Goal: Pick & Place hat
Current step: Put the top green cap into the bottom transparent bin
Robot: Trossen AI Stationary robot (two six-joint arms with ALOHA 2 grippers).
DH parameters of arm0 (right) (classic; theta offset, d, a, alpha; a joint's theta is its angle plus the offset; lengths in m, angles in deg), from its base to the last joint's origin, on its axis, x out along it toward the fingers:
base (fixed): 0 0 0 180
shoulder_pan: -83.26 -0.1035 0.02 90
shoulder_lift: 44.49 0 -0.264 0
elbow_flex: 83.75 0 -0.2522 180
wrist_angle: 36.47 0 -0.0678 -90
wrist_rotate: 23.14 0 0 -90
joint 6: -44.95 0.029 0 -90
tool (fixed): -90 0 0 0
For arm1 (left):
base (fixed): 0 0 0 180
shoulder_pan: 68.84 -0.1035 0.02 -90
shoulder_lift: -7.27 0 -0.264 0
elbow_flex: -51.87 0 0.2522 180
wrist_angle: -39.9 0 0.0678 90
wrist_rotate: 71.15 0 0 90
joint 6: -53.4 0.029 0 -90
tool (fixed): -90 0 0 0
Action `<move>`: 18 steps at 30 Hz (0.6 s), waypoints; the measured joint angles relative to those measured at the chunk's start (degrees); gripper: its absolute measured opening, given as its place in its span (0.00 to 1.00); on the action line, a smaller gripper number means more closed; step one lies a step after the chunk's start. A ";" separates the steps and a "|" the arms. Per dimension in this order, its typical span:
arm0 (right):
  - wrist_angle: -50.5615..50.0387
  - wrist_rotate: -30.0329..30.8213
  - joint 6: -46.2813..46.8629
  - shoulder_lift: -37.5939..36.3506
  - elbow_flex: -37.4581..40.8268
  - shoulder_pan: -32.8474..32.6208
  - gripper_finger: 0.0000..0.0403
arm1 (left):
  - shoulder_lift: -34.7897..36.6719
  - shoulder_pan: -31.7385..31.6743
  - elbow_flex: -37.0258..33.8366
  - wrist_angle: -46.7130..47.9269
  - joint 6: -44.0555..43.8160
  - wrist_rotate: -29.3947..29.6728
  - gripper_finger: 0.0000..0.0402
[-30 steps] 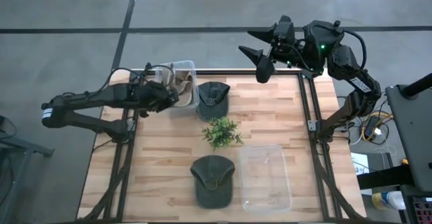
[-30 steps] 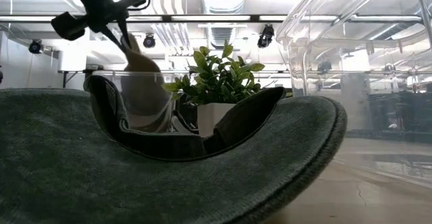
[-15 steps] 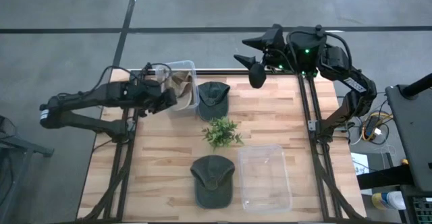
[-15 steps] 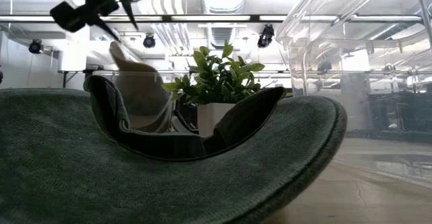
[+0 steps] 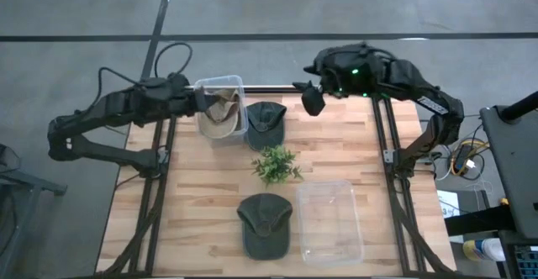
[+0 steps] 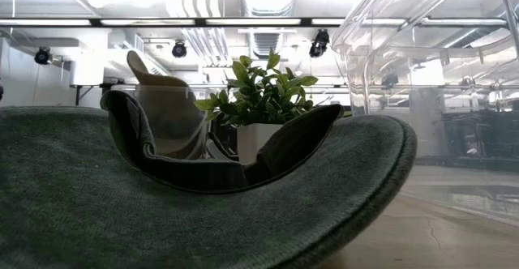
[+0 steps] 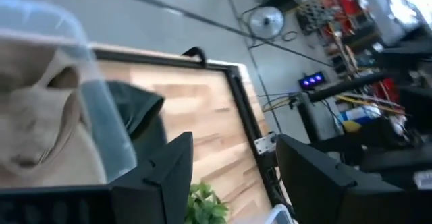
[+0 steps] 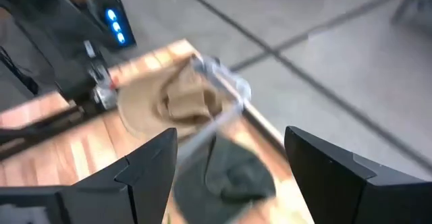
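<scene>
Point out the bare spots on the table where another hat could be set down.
Bare wood lies left of the plant and near green hat, and right of the far green hat, above the empty bin. The far-left corner is crowded by the bin holding the tan hat.

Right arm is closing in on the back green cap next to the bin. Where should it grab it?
Probably pinch the green cap at its crown from straight above; it lies flat, brim toward the plant. Keep the right gripper off the clear bin beside it.

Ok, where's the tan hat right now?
High view: the tan hat lies in the clear bin at the table's far left, beside the dark green cap.
</scene>
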 joint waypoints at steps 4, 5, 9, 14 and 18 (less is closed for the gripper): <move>-1.79 -0.44 5.76 0.00 5.17 1.18 0.66 | -0.06 0.02 2.08 -1.46 5.42 -0.51 0.51; -1.71 -0.42 7.20 0.02 6.54 1.49 0.66 | -0.02 0.02 2.73 -1.89 6.72 -0.84 0.51; 0.19 -0.39 13.94 0.02 13.25 2.77 0.65 | 0.07 0.02 5.90 -2.10 12.56 -1.06 0.51; 7.08 -1.13 23.22 0.02 23.68 4.38 0.65 | 0.13 0.04 9.69 -1.96 19.42 -1.69 0.51; 14.63 -7.11 31.68 0.02 31.62 6.57 0.65 | 0.45 0.04 12.54 -2.02 22.58 -3.72 0.51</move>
